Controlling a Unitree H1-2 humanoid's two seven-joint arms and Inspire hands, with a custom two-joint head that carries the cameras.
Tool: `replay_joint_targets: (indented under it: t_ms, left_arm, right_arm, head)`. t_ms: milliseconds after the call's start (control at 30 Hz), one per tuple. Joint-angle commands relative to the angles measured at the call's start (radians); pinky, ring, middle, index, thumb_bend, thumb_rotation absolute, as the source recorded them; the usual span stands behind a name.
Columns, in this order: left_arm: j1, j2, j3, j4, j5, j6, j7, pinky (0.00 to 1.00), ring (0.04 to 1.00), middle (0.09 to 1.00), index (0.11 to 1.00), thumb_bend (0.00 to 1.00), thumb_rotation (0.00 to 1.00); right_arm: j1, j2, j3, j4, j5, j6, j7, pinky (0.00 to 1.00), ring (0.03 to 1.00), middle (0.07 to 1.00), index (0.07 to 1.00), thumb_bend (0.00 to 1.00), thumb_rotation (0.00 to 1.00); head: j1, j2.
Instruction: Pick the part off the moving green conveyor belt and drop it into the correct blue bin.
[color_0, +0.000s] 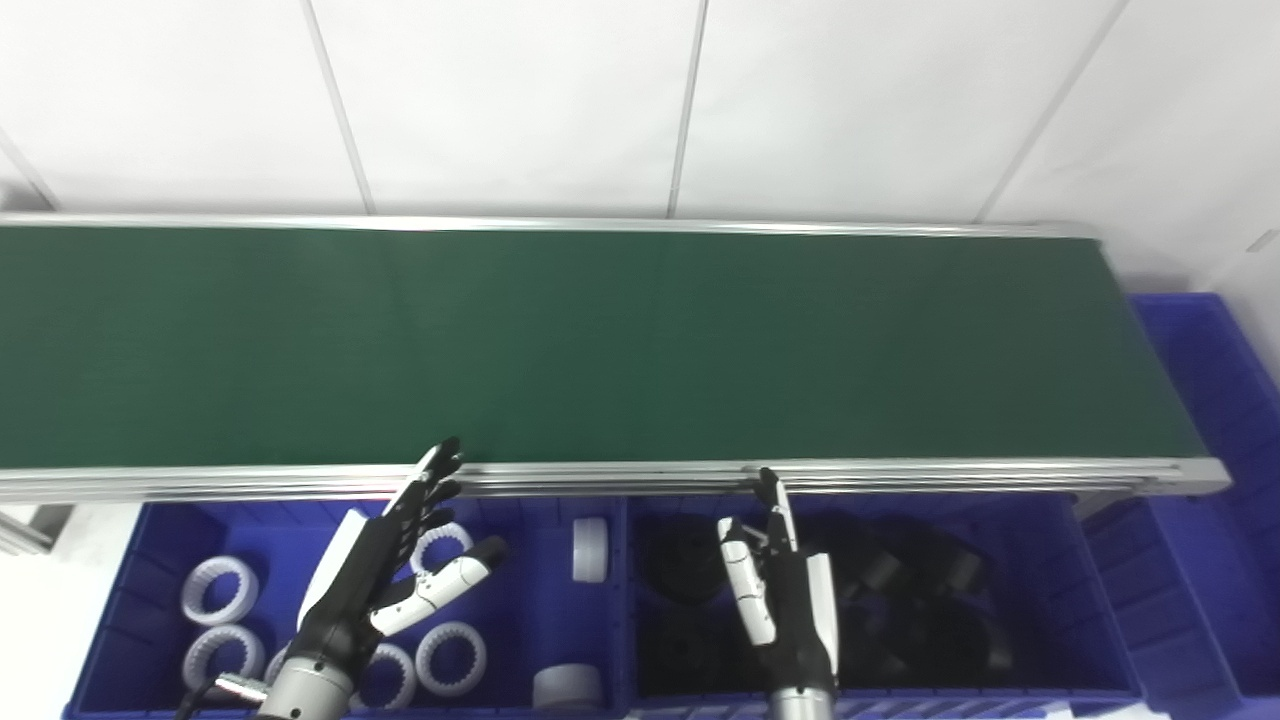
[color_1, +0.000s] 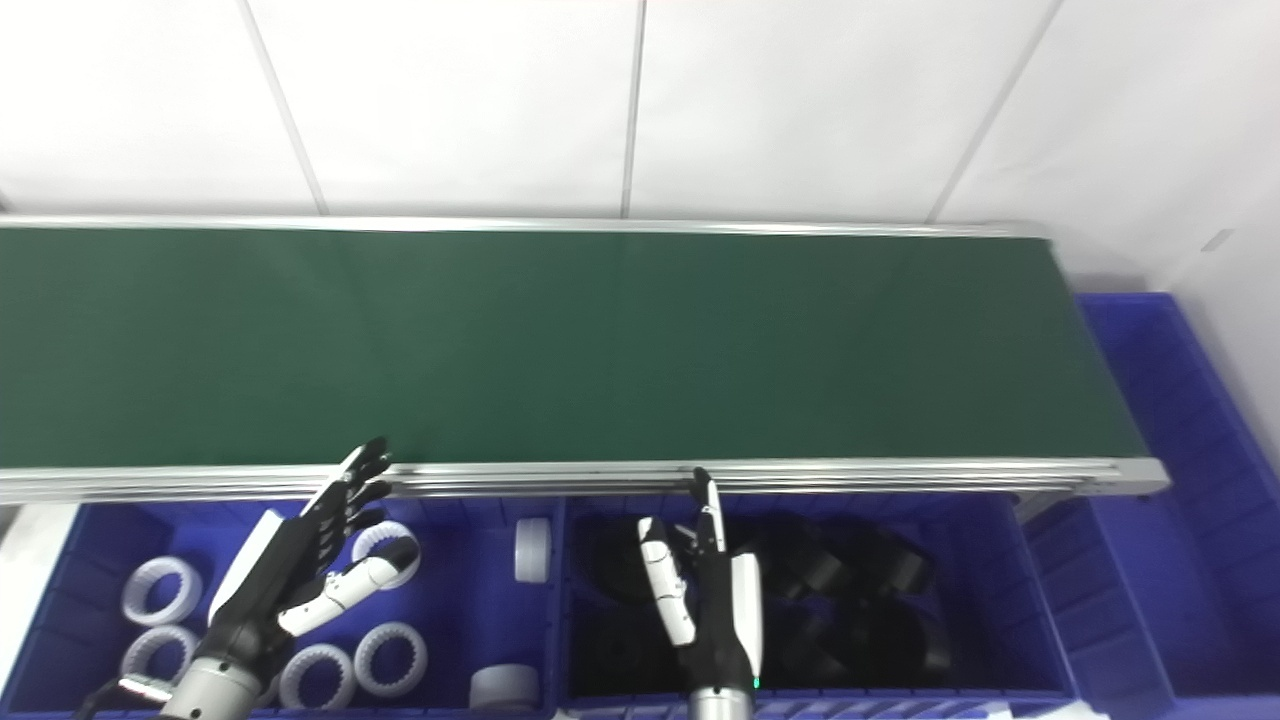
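Observation:
The green conveyor belt (color_0: 600, 340) runs across the view with no part showing on it. My left hand (color_0: 385, 570) is open and empty, fingers spread, above the left blue bin (color_0: 130, 560) that holds several white ring parts (color_0: 219, 588). My right hand (color_0: 780, 590) is open and empty, fingers pointing up to the belt's near rail, above the middle blue bin (color_0: 1070, 590) that holds several black parts (color_0: 900, 590). Both hands also show in the right eye view, the left hand (color_1: 300, 570) and the right hand (color_1: 710, 600).
A third blue bin (color_0: 1220, 400) stands at the belt's right end. The belt's metal near rail (color_0: 620, 478) runs just beyond both hands. A white panelled wall (color_0: 640, 100) stands behind the belt.

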Motion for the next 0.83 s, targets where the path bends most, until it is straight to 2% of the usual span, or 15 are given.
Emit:
replay_joint_targets:
  t_ms: [0,167,267,333,433,500,600,667,800]
  left_arm:
    - [-0.024,-0.005,-0.012,-0.02,-0.006,-0.05,0.018,0.9,0.937,0.964,0.974,0.6,0.67]
    - [-0.02,-0.007,-0.023,-0.024,-0.002,-0.049,0.027,0.9,0.939,0.964,0.975,0.61,0.67]
    - [-0.003,-0.026,-0.023,-0.042,-0.017,-0.064,0.049,0.89,0.936,0.963,0.966,0.59,0.64]
    - [0.015,-0.04,-0.023,-0.06,-0.021,-0.083,0.071,0.87,0.928,0.96,0.952,0.57,0.67]
    - [0.049,-0.061,-0.021,-0.099,-0.052,-0.1,0.092,0.9,0.931,0.972,0.954,0.54,0.7]
    - [0.084,-0.082,-0.012,-0.148,-0.109,-0.076,0.095,0.92,0.939,0.984,0.963,0.53,0.7]
    - [0.152,-0.11,-0.003,-0.24,-0.211,-0.012,0.093,0.98,0.985,0.999,0.996,0.46,0.77]
    - [0.195,-0.135,0.006,-0.293,-0.27,0.033,0.105,0.98,0.99,1.0,1.0,0.47,0.81]
    - [0.253,-0.158,-0.005,-0.316,-0.282,0.031,0.124,0.97,0.988,1.0,1.0,0.48,0.84]
  right_arm:
    - [-0.049,0.128,0.075,0.014,-0.01,-0.045,-0.009,0.68,0.731,0.972,0.979,0.55,1.0]
    - [-0.041,0.122,0.071,0.0,0.008,-0.044,-0.001,0.68,0.734,0.97,0.977,0.56,1.0]
    - [-0.028,0.11,0.073,-0.017,0.008,-0.05,0.004,0.7,0.738,0.953,0.971,0.57,1.0]
    - [-0.016,0.1,0.075,-0.031,0.013,-0.055,0.012,0.68,0.755,0.949,0.966,0.57,1.0]
    - [0.004,0.084,0.075,-0.053,0.037,-0.06,0.035,0.65,0.749,0.946,0.951,0.62,1.0]
    - [0.02,0.067,0.08,-0.071,0.054,-0.067,0.057,0.63,0.74,0.946,0.942,0.65,1.0]
    - [0.054,0.033,0.089,-0.107,0.07,-0.086,0.087,0.66,0.752,0.939,0.94,0.68,1.0]
    - [0.071,0.017,0.09,-0.122,0.066,-0.112,0.09,0.68,0.769,0.919,0.927,0.68,1.0]
    - [0.098,-0.011,0.082,-0.133,0.053,-0.186,0.09,0.71,0.778,0.903,0.917,0.72,1.0]
  head:
    - [0.009,0.003]
    - [0.058,0.001]
    - [0.088,0.0]
    - [0.113,-0.001]
    - [0.148,-0.004]
    - [0.181,-0.007]
    - [0.248,-0.009]
    - [0.272,-0.009]
    - [0.326,-0.011]
